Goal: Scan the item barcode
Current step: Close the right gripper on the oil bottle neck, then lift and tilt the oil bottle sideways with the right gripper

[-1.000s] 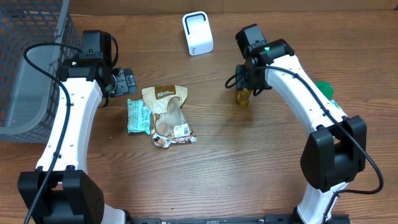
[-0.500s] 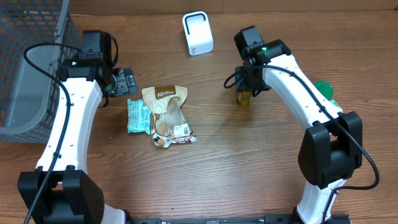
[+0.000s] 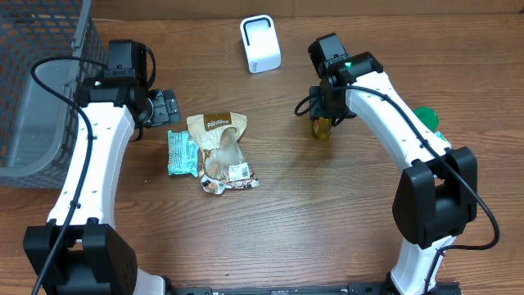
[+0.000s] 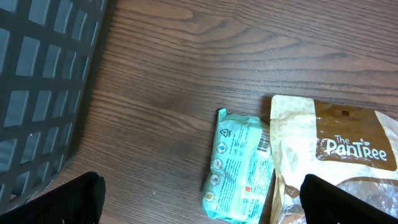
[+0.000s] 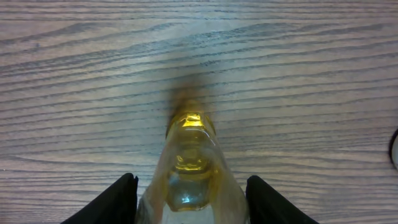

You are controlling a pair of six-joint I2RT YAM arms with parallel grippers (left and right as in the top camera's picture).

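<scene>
Yellow bottle (image 5: 189, 168), teal packet (image 4: 239, 165), tan-and-brown pouch (image 4: 336, 155), white scanner (image 3: 260, 43), grey grid basket (image 3: 41, 74), brown wood-grain table (image 3: 327, 213)

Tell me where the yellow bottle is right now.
In the overhead view, the yellow bottle is right of centre, between the fingers of the right gripper. It is below and to the right of the white scanner.

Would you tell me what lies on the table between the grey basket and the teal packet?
Only bare wooden table lies between the basket and the teal packet, clearest in the left wrist view.
</scene>
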